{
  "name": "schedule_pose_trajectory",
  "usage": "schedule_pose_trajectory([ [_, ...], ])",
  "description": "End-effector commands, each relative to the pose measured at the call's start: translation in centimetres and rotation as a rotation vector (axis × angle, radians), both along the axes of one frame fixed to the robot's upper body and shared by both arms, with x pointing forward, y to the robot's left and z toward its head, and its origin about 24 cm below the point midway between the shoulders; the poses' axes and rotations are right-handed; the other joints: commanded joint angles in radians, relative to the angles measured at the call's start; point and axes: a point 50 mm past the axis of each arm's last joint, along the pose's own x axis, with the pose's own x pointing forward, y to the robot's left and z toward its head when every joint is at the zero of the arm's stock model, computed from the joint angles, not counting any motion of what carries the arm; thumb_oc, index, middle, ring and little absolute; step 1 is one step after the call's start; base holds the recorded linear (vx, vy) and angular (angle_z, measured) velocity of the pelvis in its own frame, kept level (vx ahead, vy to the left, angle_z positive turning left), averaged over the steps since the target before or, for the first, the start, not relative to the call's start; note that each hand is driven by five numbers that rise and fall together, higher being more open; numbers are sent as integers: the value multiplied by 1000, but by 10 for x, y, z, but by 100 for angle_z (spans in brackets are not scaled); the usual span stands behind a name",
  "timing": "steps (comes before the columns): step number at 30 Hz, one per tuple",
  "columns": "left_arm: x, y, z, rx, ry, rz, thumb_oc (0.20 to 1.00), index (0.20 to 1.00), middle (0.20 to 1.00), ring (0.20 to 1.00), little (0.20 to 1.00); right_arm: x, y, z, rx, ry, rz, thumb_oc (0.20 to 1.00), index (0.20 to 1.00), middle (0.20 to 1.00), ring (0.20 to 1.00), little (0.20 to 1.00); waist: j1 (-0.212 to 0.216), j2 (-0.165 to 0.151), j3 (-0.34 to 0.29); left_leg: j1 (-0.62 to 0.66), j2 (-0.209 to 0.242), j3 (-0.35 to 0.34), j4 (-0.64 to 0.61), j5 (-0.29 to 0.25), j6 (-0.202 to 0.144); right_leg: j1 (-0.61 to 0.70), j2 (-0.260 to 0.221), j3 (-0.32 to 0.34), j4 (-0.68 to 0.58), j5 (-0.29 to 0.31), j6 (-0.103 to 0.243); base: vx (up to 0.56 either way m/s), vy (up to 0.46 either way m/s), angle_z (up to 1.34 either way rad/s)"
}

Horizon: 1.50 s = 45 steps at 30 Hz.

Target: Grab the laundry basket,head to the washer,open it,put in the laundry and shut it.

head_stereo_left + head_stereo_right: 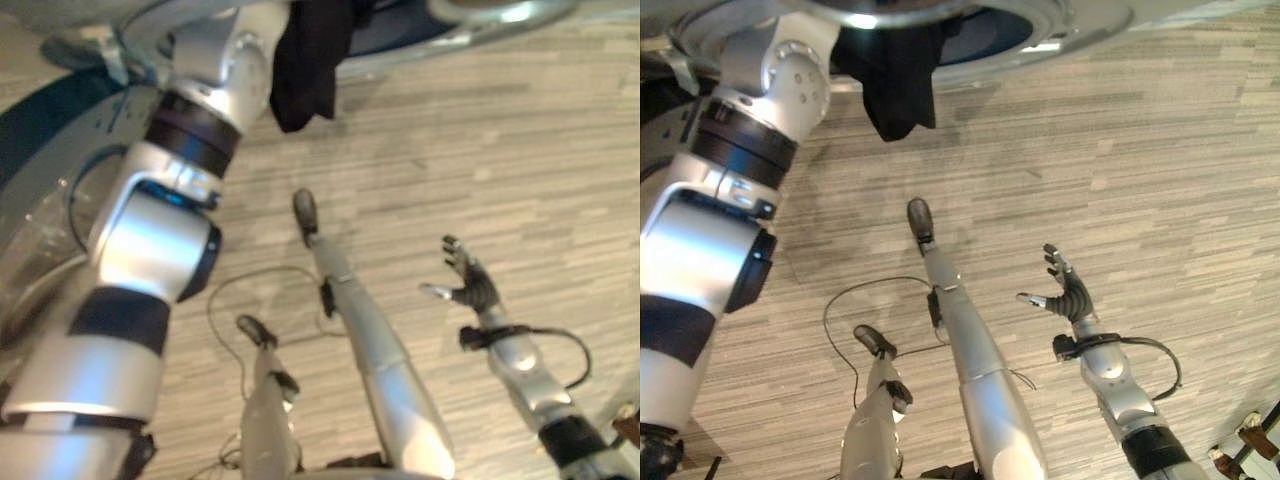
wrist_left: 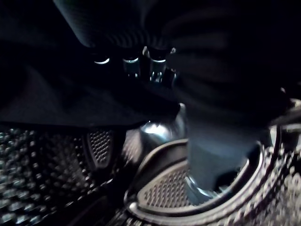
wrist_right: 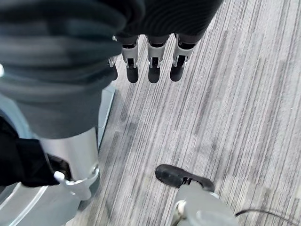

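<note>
So the right hand (image 1: 1068,290) is hanging out over the striped wood-look floor (image 1: 1160,150), fingers spread and relaxed, thumb sticking off to the side, holding nothing and touching nothing; its own wrist view is showing the dark-tipped fingers (image 3: 153,74) pointing straight out over the same floor. The left arm is reaching up into the washer (image 1: 40,150) at the top of the head views, and the left hand (image 2: 136,63) is buried in dark cloth (image 2: 70,94) inside the drum (image 2: 42,169). I'm only seeing a few fingertips poking out of the fabric in the wrist view, so I can't tell if it's gripping or loose. One piece of black laundry (image 1: 305,60) is dangling out of the washer opening just beside the left forearm, hanging down over the floor. The drum's dimpled metal wall and one raised perforated paddle (image 2: 164,193) are sitting below the cloth. Count: two hands, one washer, one hanging garment that I can make out.
</note>
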Motion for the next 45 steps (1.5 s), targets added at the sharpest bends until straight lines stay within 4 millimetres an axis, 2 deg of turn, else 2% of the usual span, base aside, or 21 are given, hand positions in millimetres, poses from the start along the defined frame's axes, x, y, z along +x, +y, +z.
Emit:
schedule_pose_trajectory([
  [1, -2, -20, 15, 141, -14, 2, 1000, 1000, 1000, 1000, 1000, -21, -11, -33, 31, 140, -37, 1000, 1000, 1000, 1000, 1000, 37, 9, -108, 168, -84, -34, 58, 69, 169, -118, -19, -28, 163, -109, 172, -29, 1, 6],
  [5, 3, -30, 12, 211, 18, 21, 1000, 1000, 1000, 1000, 1000, -23, -18, -43, -22, 220, -30, 1000, 1000, 1000, 1000, 1000, 29, -1, -103, 179, -88, -46, 44, 76, 168, -98, -30, -36, 147, -100, 167, -32, 2, 6],
  [7, 9, -36, 2, 282, 58, 45, 1000, 1000, 1000, 1000, 1000, -19, -19, -40, -47, 221, -15, 1000, 1000, 1000, 1000, 1000, 39, -5, -102, 185, -98, -51, 32, 82, 163, -90, -26, -43, 146, -95, 173, -45, 37, 11],
  [11, 9, -41, 1, 421, 46, 110, 1000, 1000, 1000, 1000, 1000, -14, -18, -33, -44, 196, -3, 1000, 1000, 1000, 1000, 1000, 44, -9, -94, 194, -108, -65, 12, 87, 162, -84, -39, -51, 151, -83, 186, -36, 16, 4],
  [15, -8, -60, 10, 752, -145, 294, 1000, 1000, 1000, 1000, 1000, -12, -19, -24, 17, 154, -5, 1000, 1000, 1000, 1000, 1000, 43, -1, -84, 193, -114, -85, 10, 89, 167, -77, -65, -60, 161, -75, 193, -52, -1, 7],
  [16, -21, -69, 14, 882, -294, 451, 1000, 1000, 1000, 1000, 1000, -11, -19, -23, 42, 142, -7, 1000, 1000, 1000, 1000, 1000, 52, 6, -80, 192, -118, -93, 10, 95, 171, -72, -77, -64, 163, -80, 195, -81, 3, 17],
  [17, -23, -69, 8, 953, -366, 548, 1000, 1000, 1000, 1000, 1000, -7, -15, -20, 48, 122, 6, 1000, 1000, 1000, 1000, 1000, 60, 9, -76, 191, -124, -104, 10, 90, 175, -67, -83, -66, 170, -83, 195, -76, 16, 22],
  [22, -15, -53, -14, 953, -325, 558, 1000, 1000, 1000, 1000, 1000, -4, -5, -20, 61, 108, 21, 1000, 1000, 1000, 1000, 1000, 69, 9, -70, 197, -132, -118, 10, 85, 183, -58, -96, -69, 178, -83, 195, -32, 16, 6],
  [23, -12, -38, -25, 956, -319, 569, 1000, 1000, 1000, 1000, 1000, -5, -2, -21, 58, 106, 31, 1000, 1000, 1000, 1000, 1000, 82, 11, -67, 203, -136, -125, 10, 82, 187, -53, -103, -70, 183, -81, 197, -22, 21, 6],
  [24, -12, -36, -26, 956, -314, 571, 1000, 1000, 1000, 1000, 1000, -6, -2, -21, 55, 109, 34, 1000, 1000, 1000, 1000, 1000, 78, 11, -68, 205, -136, -125, 10, 82, 187, -52, -104, -69, 183, -81, 198, -33, 27, 4],
  [27, -11, -13, -51, 936, -277, 555, 1000, 1000, 1000, 1000, 1000, -8, 3, -25, 56, 120, 47, 1000, 1000, 1000, 1000, 1000, 92, 11, -64, 215, -143, -138, 10, 75, 194, -37, -112, -71, 182, -75, 198, -37, 22, 3],
  [30, -16, 17, -90, 923, -221, 521, 1000, 1000, 1000, 1000, 1000, -11, 1, -30, 50, 141, 33, 1000, 1000, 1000, 1000, 1000, 103, 17, -59, 241, -148, -150, 10, 67, 203, -12, -131, -73, 172, -63, 200, -43, 42, -2],
  [32, -19, 24, -104, 916, -194, 500, 1000, 1000, 1000, 1000, 1000, -13, 1, -33, 46, 154, 28, 1000, 1000, 1000, 1000, 1000, 107, 20, -60, 252, -150, -154, 10, 67, 205, 2, -137, -74, 168, -61, 200, -26, 32, 9],
  [33, -25, 29, -127, 893, -158, 440, 1000, 1000, 1000, 1000, 1000, -14, 1, -37, 59, 167, 11, 1000, 1000, 1000, 1000, 1000, 118, 22, -59, 268, -158, -160, 10, 59, 210, 24, -147, -71, 160, -52, 199, -29, 50, 12],
  [35, -33, 37, -150, 864, -117, 391, 1000, 1000, 1000, 1000, 1000, -15, 1, -41, 61, 183, 4, 1000, 1000, 1000, 1000, 1000, 124, 23, -62, 288, -166, -164, 10, 49, 217, 53, -158, -75, 144, -42, 198, -26, 56, 11],
  [36, -33, 38, -151, 863, -114, 390, 1000, 1000, 1000, 1000, 1000, -16, 1, -42, 59, 186, 5, 1000, 1000, 1000, 1000, 1000, 122, 24, -62, 290, -166, -164, 10, 49, 218, 57, -158, -76, 141, -41, 199, -28, 65, 12],
  [37, -44, 43, -172, 824, -72, 321, 1000, 1000, 1000, 1000, 1000, -17, 2, -47, 65, 206, -5, 1000, 1000, 1000, 1000, 1000, 132, 25, -71, 312, -173, -166, 10, 32, 225, 82, -166, -79, 122, -27, 200, -31, 60, 16],
  [39, -48, 45, -182, 799, -41, 288, 1000, 1000, 1000, 1000, 1000, -17, 2, -50, 65, 218, -10, 1000, 1000, 1000, 1000, 1000, 135, 25, -75, 323, -177, -170, 10, 23, 230, 96, -169, -79, 114, -22, 201, -26, 66, 15],
  [40, -56, 49, -201, 762, 12, 225, 1000, 1000, 1000, 1000, 1000, -16, 1, -55, 52, 247, -23, 1000, 1000, 1000, 1000, 1000, 148, 25, -83, 342, -185, -173, 10, 0, 238, 116, -176, -78, 104, -9, 205, -22, 79, 6],
  [42, -62, 52, -209, 737, 43, 198, 1000, 1000, 1000, 1000, 1000, -17, 2, -58, 47, 259, -22, 1000, 1000, 1000, 1000, 1000, 150, 25, -87, 354, -188, -172, 10, -7, 243, 134, -177, -77, 95, -3, 208, -23, 60, 1],
  [45, -76, 65, -243, 637, 187, 101, 1000, 1000, 1000, 1000, 1000, -18, 5, -71, 71, 320, -48, 1000, 1000, 1000, 1000, 1000, 165, 27, -113, 399, -202, -182, 10, -31, 254, 191, -184, -81, 66, 18, 217, -11, 57, 7],
])
